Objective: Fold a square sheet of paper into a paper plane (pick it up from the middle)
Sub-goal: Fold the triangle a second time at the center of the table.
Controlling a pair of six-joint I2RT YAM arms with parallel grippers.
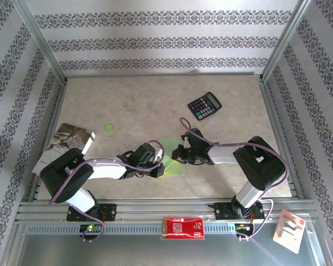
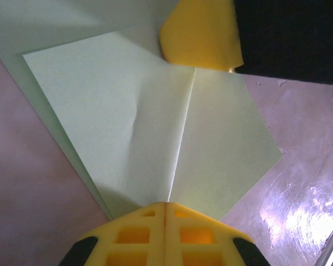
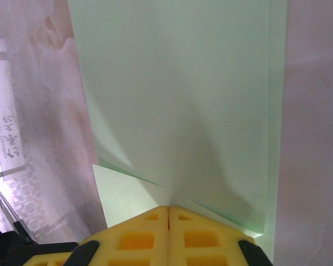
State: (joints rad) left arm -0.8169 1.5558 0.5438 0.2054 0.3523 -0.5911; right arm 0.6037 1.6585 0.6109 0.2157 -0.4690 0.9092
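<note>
Square sheet of paper: light green, partly folded, centre crease showing. Lies flat near the middle of the worktop, toward the near edge.

Left claw: clenched, tips where the crease ends.

Right claw: clenched, tips at the paper's right side.

Whether either pinches the paper: cannot tell.

Calculator: far right, well apart.

Left arm and right arm: white link shells, black joint housings, external purple cable. Left gripper and right gripper: yellow moulded fingers with rectangular recesses.
</note>
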